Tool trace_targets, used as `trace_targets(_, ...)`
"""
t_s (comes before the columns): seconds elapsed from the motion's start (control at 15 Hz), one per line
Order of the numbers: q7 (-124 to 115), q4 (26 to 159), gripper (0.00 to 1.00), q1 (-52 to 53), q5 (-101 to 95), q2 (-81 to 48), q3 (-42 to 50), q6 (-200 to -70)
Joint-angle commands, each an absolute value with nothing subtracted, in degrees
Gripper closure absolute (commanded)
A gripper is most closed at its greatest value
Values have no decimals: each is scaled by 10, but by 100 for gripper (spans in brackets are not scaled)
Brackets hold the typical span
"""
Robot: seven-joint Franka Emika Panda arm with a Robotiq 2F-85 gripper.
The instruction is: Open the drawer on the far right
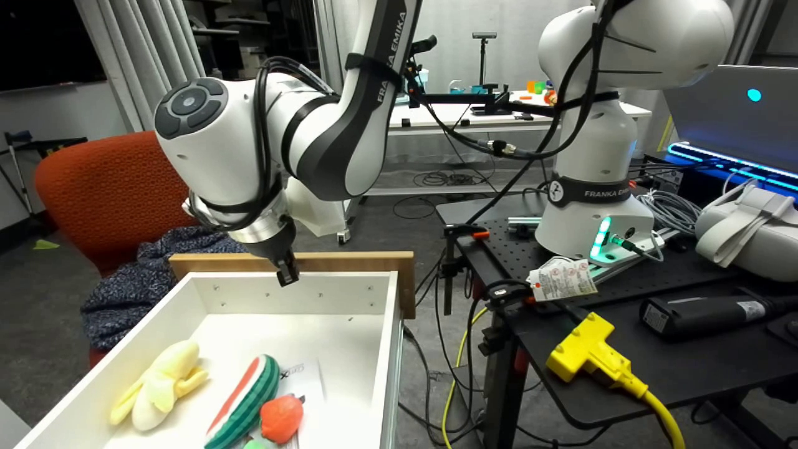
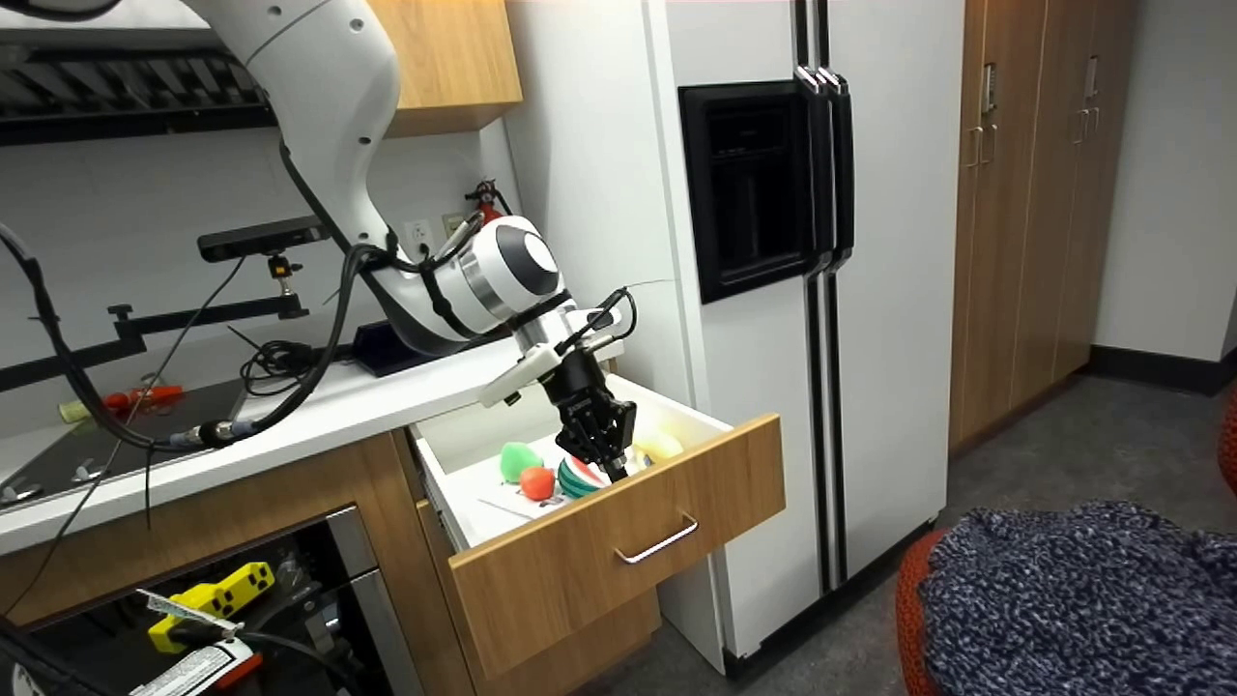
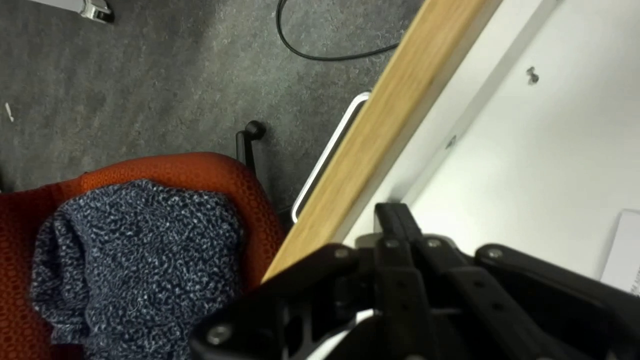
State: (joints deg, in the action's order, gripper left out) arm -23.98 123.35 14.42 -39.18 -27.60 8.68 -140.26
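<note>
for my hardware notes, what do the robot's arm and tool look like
The arm is white with dark panels lettered FRANKA EMIKA, a round grey button pad and black cables held by black straps. The black tool has slim fingers and small screws.

My gripper hangs at the inner side of the wooden front panel of the drawer, so in the wrist view that panel bars me to the left, with the orange chair beyond it, while to the right the white bottom gives me room. In an exterior view that room spans the drawer's far and right parts; the yellow toy, the watermelon toy and the red toy block me nearer. In an exterior view the white refrigerator walls me off on the right.
</note>
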Motion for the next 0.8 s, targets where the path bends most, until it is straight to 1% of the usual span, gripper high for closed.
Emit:
trace_targets(0.0, -285, 1258, 100, 134, -433, -262, 90, -1491)
trace_targets(0.33, -345, 1269, 100, 140, -467, -276, 122, -1652)
trace_targets(0.73, -380, 1271, 100, 150, -500, -295, 162, -1790)
